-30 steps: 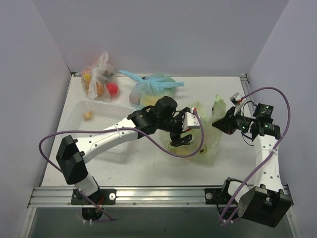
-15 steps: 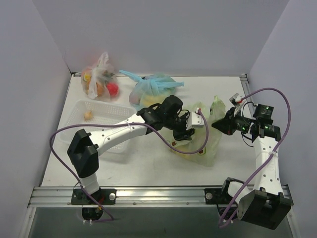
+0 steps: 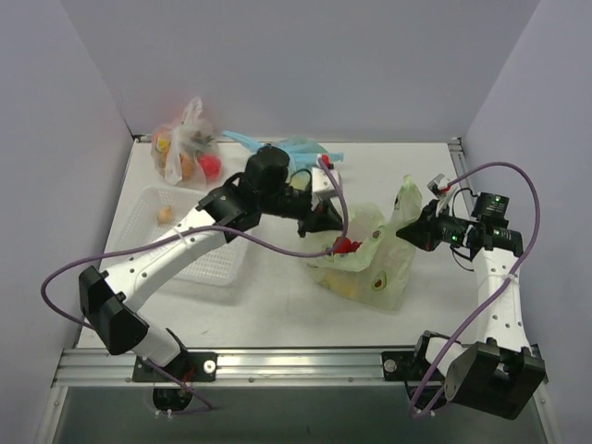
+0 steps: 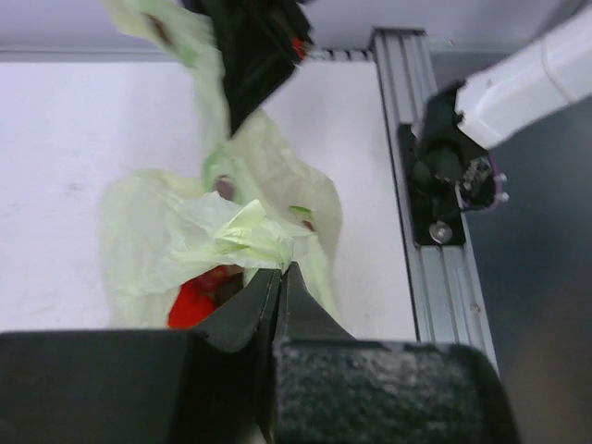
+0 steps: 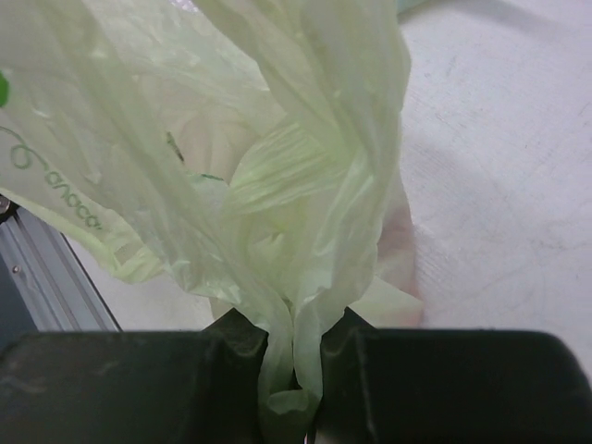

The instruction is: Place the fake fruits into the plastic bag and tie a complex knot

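The pale green plastic bag (image 3: 370,268) lies right of centre, its mouth pulled open between both grippers. Inside it lies a red fake fruit (image 3: 344,246), also visible past my fingertips in the left wrist view (image 4: 190,301); a yellowish piece (image 3: 347,285) shows through the film. My left gripper (image 3: 324,222) is shut, its tips pinching the crumpled rim of the bag (image 4: 245,231) on the left side. My right gripper (image 3: 412,231) is shut on the bag's twisted handle (image 5: 294,305) and holds it up at the right.
A white basket (image 3: 148,199) at the left holds a small orange fruit (image 3: 166,215). Behind stand a clear bag of fruit (image 3: 185,153) and a blue knotted bag (image 3: 301,148), partly hidden by my left arm. The right arm's base (image 4: 453,166) sits on the rail.
My left gripper has drawn up and back-left out of the bag's mouth and gone from open to shut on the rim. The red fruit now lies in the bag. The right arm held still.
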You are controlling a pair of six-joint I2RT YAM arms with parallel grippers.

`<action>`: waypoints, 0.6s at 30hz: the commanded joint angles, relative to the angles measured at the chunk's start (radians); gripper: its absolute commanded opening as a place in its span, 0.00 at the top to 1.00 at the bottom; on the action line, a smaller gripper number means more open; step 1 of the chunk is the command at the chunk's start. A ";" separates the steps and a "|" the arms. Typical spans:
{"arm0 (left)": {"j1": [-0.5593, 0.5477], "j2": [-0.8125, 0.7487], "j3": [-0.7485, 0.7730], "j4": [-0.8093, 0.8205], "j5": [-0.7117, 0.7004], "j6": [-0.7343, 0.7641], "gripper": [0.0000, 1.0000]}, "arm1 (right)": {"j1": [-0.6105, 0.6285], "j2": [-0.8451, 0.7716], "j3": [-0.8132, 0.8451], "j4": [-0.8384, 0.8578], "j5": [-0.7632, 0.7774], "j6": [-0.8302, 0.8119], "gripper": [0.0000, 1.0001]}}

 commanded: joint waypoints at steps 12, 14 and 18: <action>0.460 -0.219 -0.195 0.592 -0.189 -0.634 1.00 | -0.146 0.116 0.051 -0.027 -0.063 -0.011 1.00; 0.463 -0.264 -0.267 0.595 -0.217 -0.642 1.00 | -0.152 0.130 0.057 -0.025 -0.066 0.004 1.00; 0.463 -0.316 -0.330 0.577 -0.236 -0.663 1.00 | -0.148 0.137 0.069 -0.027 -0.096 0.037 1.00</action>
